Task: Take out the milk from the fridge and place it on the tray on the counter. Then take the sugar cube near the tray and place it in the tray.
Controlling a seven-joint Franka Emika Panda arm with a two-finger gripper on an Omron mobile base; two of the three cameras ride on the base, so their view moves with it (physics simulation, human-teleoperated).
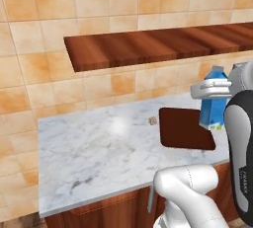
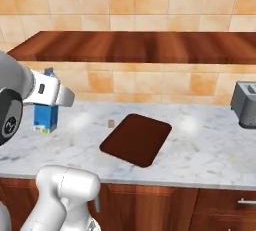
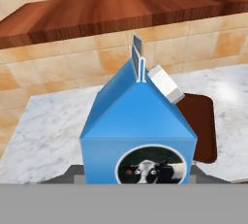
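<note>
My gripper [image 1: 213, 93] is shut on the milk [image 1: 215, 104], a blue carton with a gabled top, and holds it upright in the air above the counter [image 1: 99, 148]. In the hand view the milk [image 3: 138, 131] is close up, with a cow picture on its face. The dark brown tray [image 2: 136, 139] lies flat on the marble; the hand view has the tray [image 3: 202, 126] beyond the carton and to its right. The sugar cube [image 2: 111, 123], a tiny tan lump, sits on the marble just off the tray's far left corner, also seen as a speck [image 1: 152, 120]. The fridge is out of view.
A long wooden shelf [image 1: 163, 47] juts from the orange-tiled wall above the counter, with another above it. A silver toaster [image 2: 245, 104] stands at the counter's right end. Reddish-brown cabinets [image 2: 165, 205] run under the marble.
</note>
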